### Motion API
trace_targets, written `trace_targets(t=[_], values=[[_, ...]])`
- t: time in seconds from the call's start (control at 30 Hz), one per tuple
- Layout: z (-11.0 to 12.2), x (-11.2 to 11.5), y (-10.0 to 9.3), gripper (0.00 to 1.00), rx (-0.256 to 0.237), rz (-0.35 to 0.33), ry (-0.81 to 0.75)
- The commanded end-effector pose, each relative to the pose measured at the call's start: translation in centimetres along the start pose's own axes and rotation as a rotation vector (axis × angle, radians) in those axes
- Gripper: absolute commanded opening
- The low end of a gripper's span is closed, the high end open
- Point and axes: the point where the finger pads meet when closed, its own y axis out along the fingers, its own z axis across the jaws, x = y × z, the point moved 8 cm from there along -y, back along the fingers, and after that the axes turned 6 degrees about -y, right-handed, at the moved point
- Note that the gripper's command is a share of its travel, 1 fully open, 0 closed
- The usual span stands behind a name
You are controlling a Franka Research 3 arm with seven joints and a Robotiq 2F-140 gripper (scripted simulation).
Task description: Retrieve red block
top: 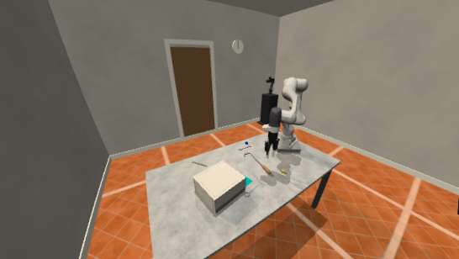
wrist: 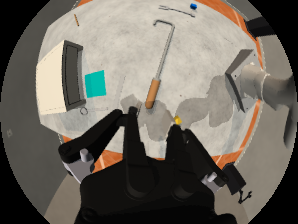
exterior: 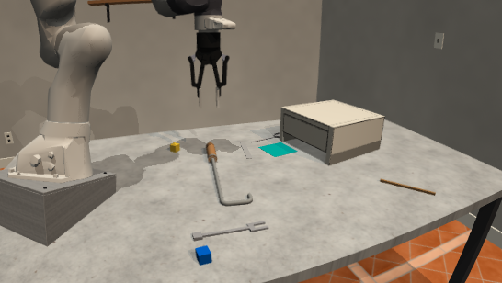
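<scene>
The red block is not visible in any view; the space under the cabinet is dark or hidden. The cream cabinet (top: 219, 178) (exterior: 332, 111) (wrist: 51, 77) stands on the table, with the teal square (top: 249, 181) (exterior: 278, 149) (wrist: 95, 84) flat in front of its open side. Nothing shows on the square. A hook tool with a wooden handle (top: 266, 169) (exterior: 211, 152) (wrist: 153, 93) lies on the table, its grey hook pointing away from the handle. My gripper (top: 271, 155) (exterior: 209, 105) (wrist: 152, 111) is partly open and empty, pointing down high above the table near the handle.
A yellow block (top: 283, 171) (exterior: 175, 147) (wrist: 177, 120) lies near the handle. A blue block (exterior: 203, 254) (wrist: 193, 6) lies beside a grey forked tool (exterior: 225, 232). A thin brown stick (top: 199, 163) (exterior: 406, 186) lies beyond the cabinet. A thin ring-ended tool (top: 247, 194) (wrist: 84, 111) lies beside the square.
</scene>
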Motion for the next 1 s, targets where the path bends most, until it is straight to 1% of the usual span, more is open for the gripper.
trace_targets(t=[0.0,0.63,0.97], values=[[-0.1,0.0,-0.1,0.33,-0.002,0.000,-0.008],[-0.1,0.0,0.0,0.33,-0.002,0.000,-0.008],[-0.1,0.0,1.3,0.33,-0.002,0.000,-0.008]])
